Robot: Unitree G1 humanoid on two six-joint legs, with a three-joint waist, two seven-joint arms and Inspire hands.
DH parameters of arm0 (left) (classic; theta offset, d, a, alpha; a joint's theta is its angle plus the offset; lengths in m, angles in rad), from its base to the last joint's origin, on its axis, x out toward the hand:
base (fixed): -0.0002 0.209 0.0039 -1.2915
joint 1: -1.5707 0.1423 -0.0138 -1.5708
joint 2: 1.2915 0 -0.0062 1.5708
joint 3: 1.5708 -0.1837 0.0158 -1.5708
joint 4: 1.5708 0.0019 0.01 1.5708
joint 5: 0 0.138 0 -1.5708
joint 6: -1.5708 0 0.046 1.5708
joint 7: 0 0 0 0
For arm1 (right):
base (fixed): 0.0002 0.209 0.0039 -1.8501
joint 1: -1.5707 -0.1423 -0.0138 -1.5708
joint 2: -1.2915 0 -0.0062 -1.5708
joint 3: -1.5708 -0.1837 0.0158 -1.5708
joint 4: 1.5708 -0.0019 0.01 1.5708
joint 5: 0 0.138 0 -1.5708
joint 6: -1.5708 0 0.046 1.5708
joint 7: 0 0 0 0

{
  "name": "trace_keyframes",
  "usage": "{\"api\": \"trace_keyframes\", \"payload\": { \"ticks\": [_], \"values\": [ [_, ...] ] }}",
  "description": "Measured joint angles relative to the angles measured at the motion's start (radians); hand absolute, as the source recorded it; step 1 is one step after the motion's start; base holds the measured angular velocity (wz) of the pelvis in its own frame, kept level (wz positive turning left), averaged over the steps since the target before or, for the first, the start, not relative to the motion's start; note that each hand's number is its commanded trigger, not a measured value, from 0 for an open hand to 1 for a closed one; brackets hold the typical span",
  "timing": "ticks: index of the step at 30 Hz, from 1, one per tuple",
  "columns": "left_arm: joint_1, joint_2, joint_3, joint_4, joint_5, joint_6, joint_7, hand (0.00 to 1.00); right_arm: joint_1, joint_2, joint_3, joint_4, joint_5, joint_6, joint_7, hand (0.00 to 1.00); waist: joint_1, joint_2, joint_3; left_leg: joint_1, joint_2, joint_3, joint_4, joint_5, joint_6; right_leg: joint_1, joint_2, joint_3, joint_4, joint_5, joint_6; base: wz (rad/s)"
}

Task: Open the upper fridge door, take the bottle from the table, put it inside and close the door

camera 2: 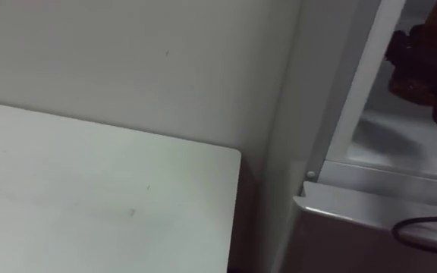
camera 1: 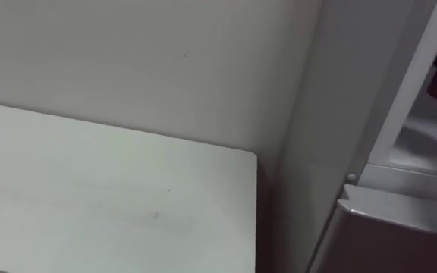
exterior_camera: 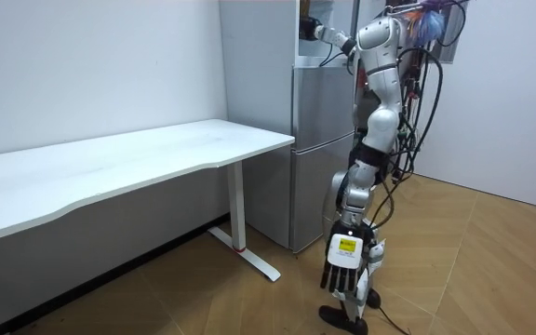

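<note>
I stand in front of a tall grey fridge [exterior_camera: 319, 149] with my right arm raised into its open upper compartment [camera 2: 400, 140]. My right hand [camera 2: 416, 61] shows there as a dark shape above the compartment's white floor; its hold and the bottle cannot be made out. The room view shows this same hand [exterior_camera: 319, 33] inside the opening at the top of the fridge. My left hand [exterior_camera: 342, 265] hangs low beside my leg with its fingers straight and nothing in it. The fridge's lower door [camera 1: 400, 227] is closed.
A long white table [camera 1: 89, 197] stands against the pale wall, its end close to the fridge's side wall [camera 1: 317, 114]. In the room view the table [exterior_camera: 156, 154] runs to the left, with wooden floor [exterior_camera: 454, 261] around me.
</note>
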Motion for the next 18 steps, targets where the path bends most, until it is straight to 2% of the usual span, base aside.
{"api": "trace_keyframes", "payload": {
  "ticks": [4, 10, 13, 16, 18],
  "values": [
    [-0.011, 0.001, 0.003, 0.0, -0.002, -0.001, 0.0, 0.0, -0.007, -0.003, 0.002, 0.037, 0.007, 0.0, 0.025, 1.0, -0.003, -0.003, 0.0012, -0.005, -0.004, -0.003, 0.001, -0.001, 0.002, -0.002, -0.005, -0.013, 0.0, -0.002, 0.003, 0.04],
    [-0.033, 0.001, 0.002, -0.004, -0.006, 0.002, 0.009, 0.0, -0.081, -0.004, 0.056, 0.209, 0.021, 0.001, 0.069, 1.0, -0.004, -0.007, 0.0034, -0.008, -0.004, -0.01, -0.001, -0.004, 0.003, -0.001, -0.004, -0.013, -0.001, -0.005, 0.007, 0.04],
    [-0.033, 0.001, 0.002, -0.011, -0.005, 0.006, 0.012, 0.0, -0.081, -0.004, 0.061, 0.296, 0.02, 0.007, 0.109, 1.0, 0.002, -0.005, 0.0042, -0.008, -0.004, -0.016, -0.002, -0.004, 0.003, -0.001, -0.003, -0.013, -0.002, -0.005, 0.007, 0.06],
    [-0.021, 0.007, 0.002, -0.01, -0.024, 0.014, 0.018, 0.0, -0.087, -0.008, 0.051, 0.33, 0.028, 0.004, 0.106, 1.0, 0.006, -0.002, 0.0039, -0.007, -0.003, -0.016, -0.003, -0.004, 0.003, 0.001, -0.002, -0.017, -0.002, -0.005, 0.007, 0.02],
    [-0.017, 0.009, 0.002, -0.01, -0.023, 0.016, 0.026, 0.0, -0.087, -0.009, 0.052, 0.349, 0.029, -0.009, 0.106, 1.0, 0.017, 0.0, 0.0042, -0.006, -0.003, -0.014, -0.004, -0.004, 0.003, 0.003, -0.001, -0.015, -0.003, -0.005, 0.007, -0.05]
  ]
}}
